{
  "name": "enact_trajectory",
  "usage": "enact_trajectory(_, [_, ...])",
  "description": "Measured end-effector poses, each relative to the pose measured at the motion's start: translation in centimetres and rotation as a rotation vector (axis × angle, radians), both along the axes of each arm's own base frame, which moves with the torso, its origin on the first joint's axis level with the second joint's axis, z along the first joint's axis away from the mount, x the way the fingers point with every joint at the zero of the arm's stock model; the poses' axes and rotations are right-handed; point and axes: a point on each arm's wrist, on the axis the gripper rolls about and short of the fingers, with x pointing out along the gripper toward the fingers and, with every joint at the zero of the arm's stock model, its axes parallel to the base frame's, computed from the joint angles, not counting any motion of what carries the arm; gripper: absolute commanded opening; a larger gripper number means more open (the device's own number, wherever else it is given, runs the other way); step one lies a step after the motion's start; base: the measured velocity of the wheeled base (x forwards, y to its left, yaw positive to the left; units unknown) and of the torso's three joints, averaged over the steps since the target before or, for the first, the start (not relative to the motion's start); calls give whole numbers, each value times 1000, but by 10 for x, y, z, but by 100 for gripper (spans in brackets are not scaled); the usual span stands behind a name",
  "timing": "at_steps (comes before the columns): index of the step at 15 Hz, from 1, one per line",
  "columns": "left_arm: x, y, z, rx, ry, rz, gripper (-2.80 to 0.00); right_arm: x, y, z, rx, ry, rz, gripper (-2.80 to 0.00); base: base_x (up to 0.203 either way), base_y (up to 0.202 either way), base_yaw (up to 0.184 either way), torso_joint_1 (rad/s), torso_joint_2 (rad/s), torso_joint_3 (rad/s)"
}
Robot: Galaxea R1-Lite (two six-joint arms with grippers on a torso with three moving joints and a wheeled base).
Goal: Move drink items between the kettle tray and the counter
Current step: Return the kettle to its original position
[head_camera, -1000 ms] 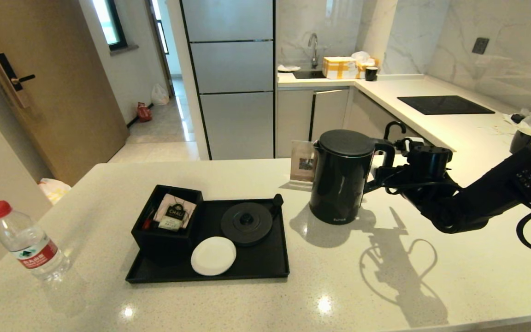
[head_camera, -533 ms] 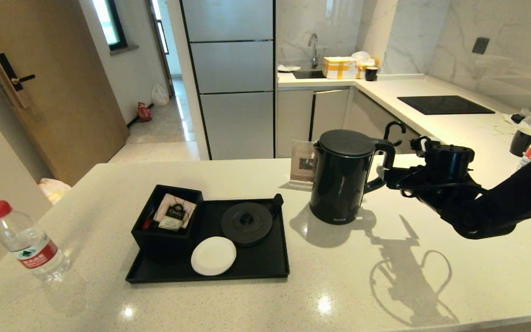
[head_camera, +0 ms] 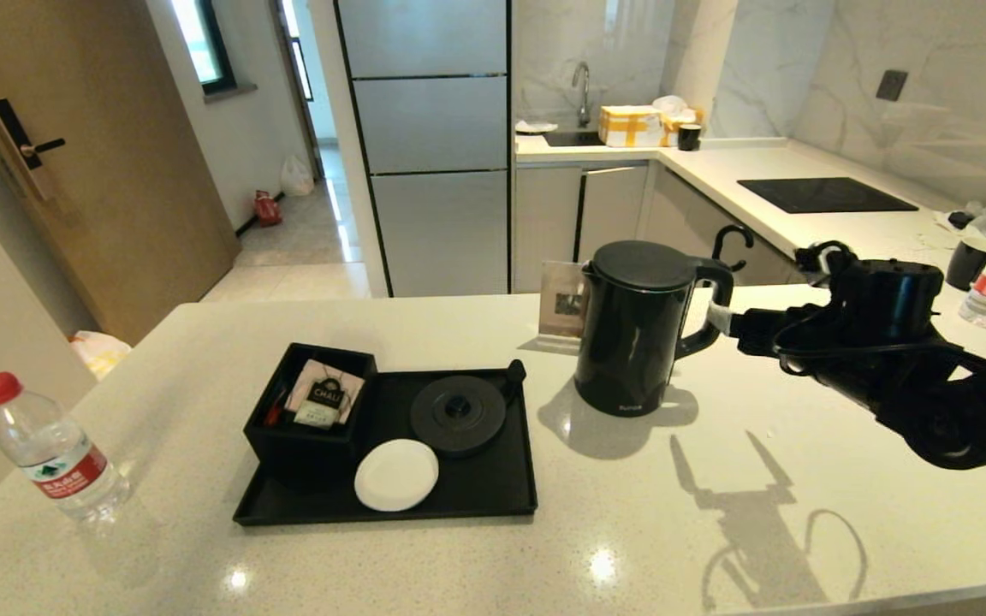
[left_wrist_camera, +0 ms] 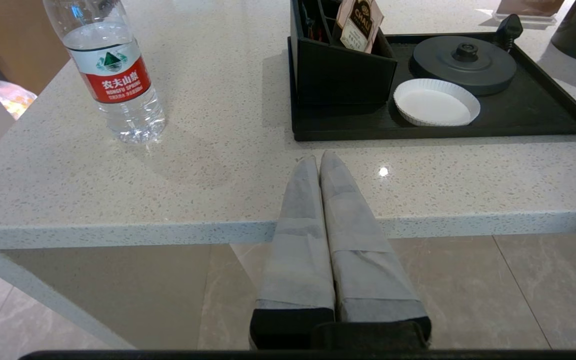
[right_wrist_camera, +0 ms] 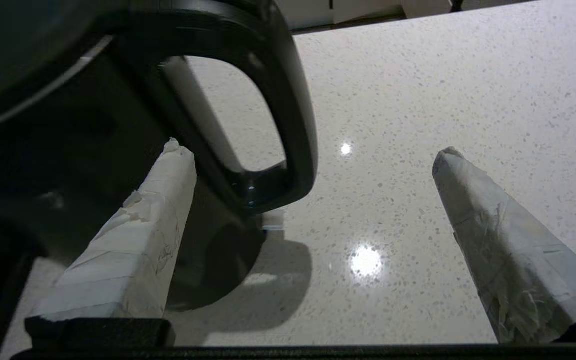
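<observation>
Leftmost, the water bottle [head_camera: 52,453] stands upright on the counter [head_camera: 459,556], well apart from the kettle tray [head_camera: 467,496]. Below the counter's front edge, the left gripper [left_wrist_camera: 318,160] is parked with its taped fingers pressed together, holding nothing. On the tray sit a black box [head_camera: 309,415] of tea sachets, a white coaster [head_camera: 396,475] and the round kettle base [head_camera: 459,413]. Just beside the tray's right edge, the kettle [head_camera: 634,329] stands upright on the counter. At its loop handle the right gripper [head_camera: 728,321] has its fingers spread wide, gripping nothing.
</observation>
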Motion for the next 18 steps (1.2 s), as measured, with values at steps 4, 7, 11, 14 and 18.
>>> enact_trajectory(4, [0,0,0,0,0,-1,-280,-38,-3,34,4,0,14,-280,0,0,0,0,0,0])
enact_trajectory(7, [0,0,0,-1,0,-1,-280,-85,-9,68,6,5,18,-280,0,0,0,0,0,0])
enact_trajectory(11, [0,0,0,0,0,-1,-280,-151,-20,95,13,53,-16,-280,0,0,0,0,0,0])
enact_trajectory(14, [0,0,0,0,0,-1,-280,-229,-32,136,25,-26,-67,-280,0,0,0,0,0,0])
enact_trajectory(18, [0,0,0,1,0,-1,-280,-358,-49,135,4,-69,-206,-280,0,0,0,0,0,0])
